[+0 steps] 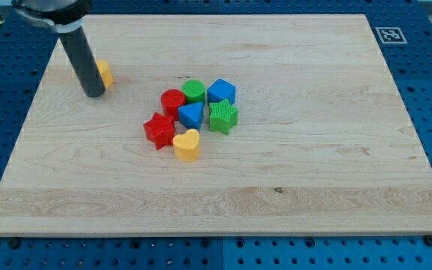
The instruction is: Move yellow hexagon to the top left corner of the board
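Note:
The yellow hexagon (105, 73) lies near the board's left side, towards the view's top, mostly hidden behind my dark rod. My tip (94, 94) rests on the board just left of and below the hexagon, touching or almost touching it. The rod rises to the view's top left corner.
A cluster of blocks sits near the board's middle: red cylinder (172, 100), green cylinder (194, 91), blue cube (221, 91), blue triangle (191, 114), green star (223, 116), red star (159, 130), yellow heart (187, 145). The wooden board (313, 187) lies on a blue pegboard; a marker tag (389, 34) sits top right.

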`<state>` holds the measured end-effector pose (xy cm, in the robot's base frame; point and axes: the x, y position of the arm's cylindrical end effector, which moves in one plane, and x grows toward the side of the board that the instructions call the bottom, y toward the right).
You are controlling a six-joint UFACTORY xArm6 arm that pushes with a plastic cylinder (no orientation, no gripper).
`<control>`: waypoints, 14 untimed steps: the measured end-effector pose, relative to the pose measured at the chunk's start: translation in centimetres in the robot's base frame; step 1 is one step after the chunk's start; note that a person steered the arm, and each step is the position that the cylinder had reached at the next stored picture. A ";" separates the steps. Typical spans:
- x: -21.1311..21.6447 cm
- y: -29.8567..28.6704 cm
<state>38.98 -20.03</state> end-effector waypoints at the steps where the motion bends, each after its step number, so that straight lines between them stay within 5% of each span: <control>1: -2.4 0.3; 5: -13.2 2.1; 8: -10.7 -0.4; 10: -13.3 -1.7; 14: -12.6 3.6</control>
